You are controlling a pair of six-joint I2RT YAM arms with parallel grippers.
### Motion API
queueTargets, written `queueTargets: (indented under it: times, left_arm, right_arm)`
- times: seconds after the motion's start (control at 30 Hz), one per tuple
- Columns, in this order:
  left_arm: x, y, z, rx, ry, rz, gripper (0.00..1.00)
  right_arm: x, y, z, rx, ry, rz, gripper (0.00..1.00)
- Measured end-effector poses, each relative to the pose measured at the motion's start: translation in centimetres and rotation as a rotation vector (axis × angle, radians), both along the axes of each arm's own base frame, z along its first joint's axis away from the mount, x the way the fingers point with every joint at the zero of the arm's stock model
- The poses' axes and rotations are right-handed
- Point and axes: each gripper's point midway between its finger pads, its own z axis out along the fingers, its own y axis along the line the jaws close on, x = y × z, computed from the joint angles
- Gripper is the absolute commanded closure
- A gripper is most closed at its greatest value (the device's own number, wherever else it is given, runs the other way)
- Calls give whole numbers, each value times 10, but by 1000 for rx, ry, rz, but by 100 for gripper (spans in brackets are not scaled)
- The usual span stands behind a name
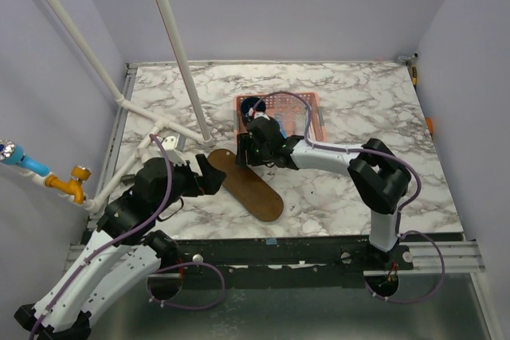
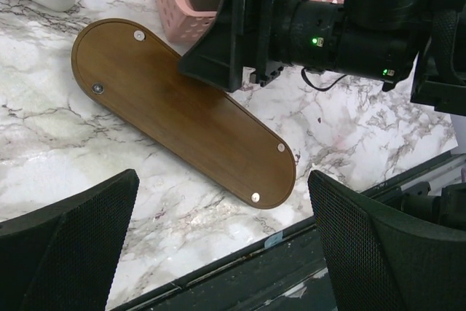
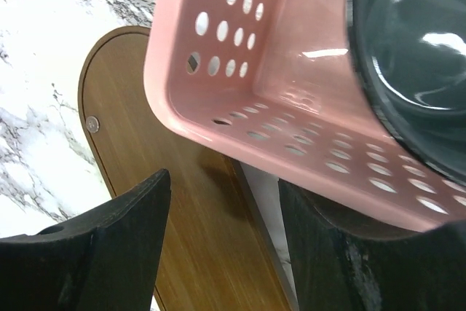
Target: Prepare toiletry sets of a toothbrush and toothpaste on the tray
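Right pincer [image 3: 224, 183] gapes empty beside pink basket [image 3: 291, 49], arm stretched left; left pincer [image 2: 222, 180] wide, empty.

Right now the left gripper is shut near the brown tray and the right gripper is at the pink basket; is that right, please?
No: the left gripper is open, fingers wide apart, as the left wrist view shows. It is near the brown tray, and the right gripper is at the pink basket.

Tray [image 2: 182, 118]: dark brown wood, long oval, small round studs near both ends, flat on the white marble surface [image 2: 58, 151].
Pink perforated basket [image 2: 175, 12]: just beside the tray.
Right arm [image 2: 342, 27]: black, green lights lit, over the tray's edge.
Left hand [image 2: 222, 180]: mesh-faced fingers [image 2: 65, 245] wide apart.
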Motion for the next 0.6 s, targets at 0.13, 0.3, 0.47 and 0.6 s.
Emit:
queueTargets:
  times: [0.13, 0.3, 0.47, 0.6]
  left_arm:
    - [-3, 0, -2, 5, 11, -6, 2]
    - [-5, 2, -4, 9, 17, -10, 1]
    - [-6, 3, -4, 11, 15, -11, 1]
    - [-7, 3, -3, 10, 9, -13, 1]
  right_arm:
    - [-1, 11, -6, -7, 0, 24, 35]
    - [-11, 21, -17, -24, 1, 79, 35]
    - [-21, 30, -21, -36, -7, 144, 35]
    - [-30, 38, -19, -32, -22, 209, 35]
